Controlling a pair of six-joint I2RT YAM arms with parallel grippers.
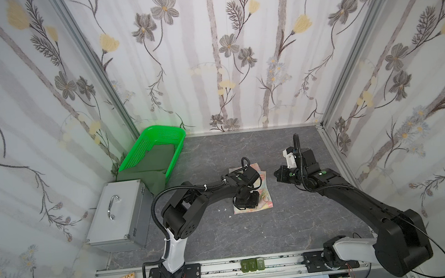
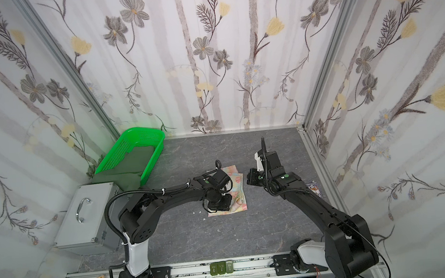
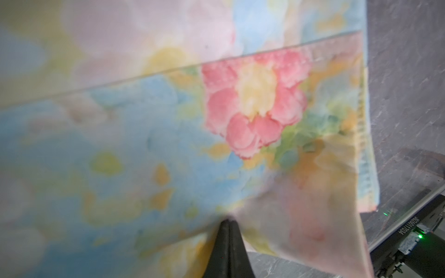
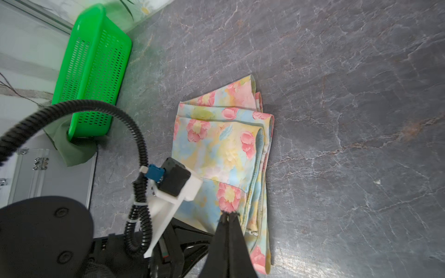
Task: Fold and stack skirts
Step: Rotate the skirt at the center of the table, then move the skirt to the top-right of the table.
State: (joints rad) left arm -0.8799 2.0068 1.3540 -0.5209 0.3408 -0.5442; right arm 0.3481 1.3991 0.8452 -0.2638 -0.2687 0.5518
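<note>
Two skirts were in view. My left gripper (image 3: 227, 223) pinched the folded floral skirt (image 1: 265, 201) near the worktop's (image 1: 244, 148) middle. My right gripper (image 4: 228, 215) was clenched empty just beside it. The dark green skirt (image 1: 151, 163) hung out of the green basket (image 1: 159, 134) in the far left corner.

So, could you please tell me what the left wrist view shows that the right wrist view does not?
Only the left wrist view: a green indicator light on black hardware. Only the right wrist view: the right gripper, shut, the bright green plastic mesh basket, the plain dark green skirt spilling from it, and the silver metal case. Both: the left gripper, shut on the pastel floral cloth skirt, and the grey marbled tabletop.
</note>
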